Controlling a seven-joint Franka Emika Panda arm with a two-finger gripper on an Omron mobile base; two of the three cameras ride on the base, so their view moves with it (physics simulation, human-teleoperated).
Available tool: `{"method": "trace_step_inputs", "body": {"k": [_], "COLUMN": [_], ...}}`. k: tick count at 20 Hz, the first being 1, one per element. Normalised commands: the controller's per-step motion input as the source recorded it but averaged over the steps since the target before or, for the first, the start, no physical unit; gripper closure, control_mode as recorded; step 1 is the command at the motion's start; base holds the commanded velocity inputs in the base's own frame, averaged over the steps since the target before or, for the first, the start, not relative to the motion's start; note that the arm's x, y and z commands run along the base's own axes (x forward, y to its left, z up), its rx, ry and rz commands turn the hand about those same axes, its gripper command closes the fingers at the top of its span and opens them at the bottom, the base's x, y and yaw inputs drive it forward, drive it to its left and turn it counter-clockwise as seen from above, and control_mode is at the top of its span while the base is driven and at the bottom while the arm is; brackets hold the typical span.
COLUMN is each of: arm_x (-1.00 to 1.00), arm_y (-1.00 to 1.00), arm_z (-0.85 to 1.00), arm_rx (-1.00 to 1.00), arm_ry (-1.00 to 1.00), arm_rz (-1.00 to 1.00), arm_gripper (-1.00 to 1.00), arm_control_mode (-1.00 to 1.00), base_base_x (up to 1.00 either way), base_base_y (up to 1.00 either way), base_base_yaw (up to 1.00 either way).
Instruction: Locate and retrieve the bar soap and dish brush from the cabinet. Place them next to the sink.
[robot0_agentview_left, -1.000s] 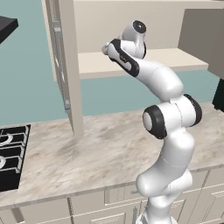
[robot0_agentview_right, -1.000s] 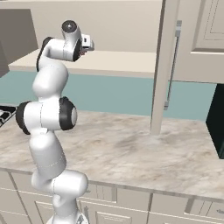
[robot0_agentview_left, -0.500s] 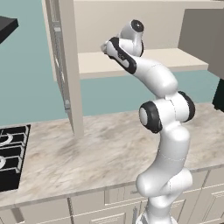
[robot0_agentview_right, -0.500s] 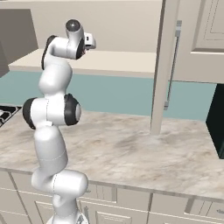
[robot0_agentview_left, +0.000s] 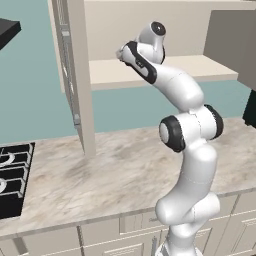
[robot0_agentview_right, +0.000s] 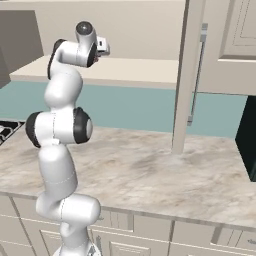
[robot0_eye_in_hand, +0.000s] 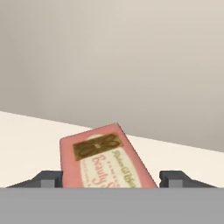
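Note:
The bar soap (robot0_eye_in_hand: 105, 157), a pinkish-red block with a gold label, lies flat on the pale shelf (robot0_eye_in_hand: 26, 140) of the cabinet (robot0_agentview_left: 210, 67). In the hand view my gripper (robot0_eye_in_hand: 111, 179) is open around it. One dark fingertip (robot0_eye_in_hand: 50, 178) sits close beside its left side and the other close beside its right. I cannot tell if they touch it. The base views show the arm raised with the hand (robot0_agentview_right: 102, 46) reaching in over the shelf (robot0_agentview_right: 145, 70). The dish brush and the sink are out of view.
Open cabinet doors hang on both sides of the arm: one at left (robot0_agentview_left: 75, 75) and one at right (robot0_agentview_right: 192, 75). Below lies the beige marbled counter (robot0_agentview_left: 115, 175), with a black stovetop (robot0_agentview_left: 10, 175) at its left end. The cabinet's back wall (robot0_eye_in_hand: 113, 65) stands just behind the soap.
The arm has straightened a little and lifted its hand slightly higher and deeper over the cabinet shelf. Doors, counter and stovetop have stayed put.

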Motion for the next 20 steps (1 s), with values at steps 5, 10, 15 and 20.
{"method": "trace_step_inputs", "body": {"k": [5, 10, 15, 20], "arm_x": [-0.31, -0.44, -0.4, -0.39], "arm_y": [-0.03, 0.0, -0.02, -0.04], "arm_z": [0.0, 0.0, 0.03, 0.3], "arm_rx": [0.0, 0.01, 0.0, -0.02], "arm_ry": [-0.05, -0.05, -0.03, -0.04], "arm_rz": [-0.01, -0.06, -0.1, -0.08], "arm_gripper": [1.0, 1.0, 1.0, 1.0], "arm_control_mode": [-1.0, -1.0, -1.0, -1.0], "base_base_x": [0.0, 0.0, 0.0, 0.0], "base_base_y": [0.0, 0.0, 0.0, 0.0], "base_base_yaw": [0.0, 0.0, 0.0, 0.0]}}
